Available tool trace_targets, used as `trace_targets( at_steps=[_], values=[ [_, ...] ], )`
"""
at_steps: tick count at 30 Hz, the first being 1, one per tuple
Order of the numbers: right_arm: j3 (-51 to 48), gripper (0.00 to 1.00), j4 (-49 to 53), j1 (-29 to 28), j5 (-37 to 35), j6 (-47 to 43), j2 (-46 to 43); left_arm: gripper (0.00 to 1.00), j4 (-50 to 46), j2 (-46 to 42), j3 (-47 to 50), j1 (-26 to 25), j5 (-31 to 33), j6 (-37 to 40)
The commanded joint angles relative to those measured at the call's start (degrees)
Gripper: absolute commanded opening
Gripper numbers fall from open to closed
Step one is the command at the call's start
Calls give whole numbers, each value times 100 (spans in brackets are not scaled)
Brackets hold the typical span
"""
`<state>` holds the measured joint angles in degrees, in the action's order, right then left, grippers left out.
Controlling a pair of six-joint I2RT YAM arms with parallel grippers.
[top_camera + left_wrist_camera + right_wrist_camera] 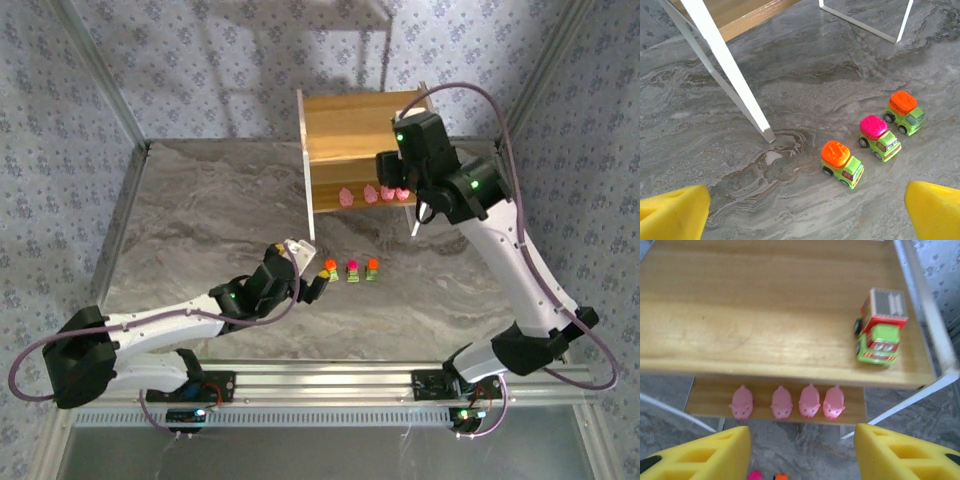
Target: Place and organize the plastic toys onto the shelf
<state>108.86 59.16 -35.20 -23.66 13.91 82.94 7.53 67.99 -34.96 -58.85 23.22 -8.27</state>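
The shelf [350,120] stands at the far edge of the table [200,220], right of the middle. A toy truck [881,327] with a red body and a green cab sits upright on its top board [765,315]. It is near the right end and close to the front edge, with the cab facing that edge. Four pink pigs [781,403] stand in a row along the front edge of the lower board [710,395], snouts forward. The three on the right are close together and the left one is a little apart.

The right claw [802,455] hangs above and in front of the shelf. Its yellow fingers [705,455] are spread well apart with nothing between them.

Three toy cars [879,136] with green bodies stand on the table in a straight row just in front of the shelf, about mid-table, none touching another. The middle one has a magenta top and the outer two have orange tops. The left claw [805,220] hovers low beside the left end of the row, nearest the left car [841,162]. It is wide open, holds nothing and touches no car. A white shelf leg [730,75] stands on the table near that car.
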Motion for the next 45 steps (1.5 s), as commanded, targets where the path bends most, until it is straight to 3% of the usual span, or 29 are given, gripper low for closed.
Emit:
trace_targets(
  at_steps=[1,9,24,45],
  values=[
    [-441,58,-157,-249,-381,268,-295,100,55,-54,37,88,-156,-131],
    [-1629,58,-518,-659,-521,677,-791,100,87,-58,88,275,-400,-291],
    [-2903,59,-1038,-969,-473,1289,-1126,100,73,-50,130,482,-575,-483],
    [-4397,65,-1770,-948,-289,1918,-1117,100,47,-20,130,583,-608,-535]
  ],
)
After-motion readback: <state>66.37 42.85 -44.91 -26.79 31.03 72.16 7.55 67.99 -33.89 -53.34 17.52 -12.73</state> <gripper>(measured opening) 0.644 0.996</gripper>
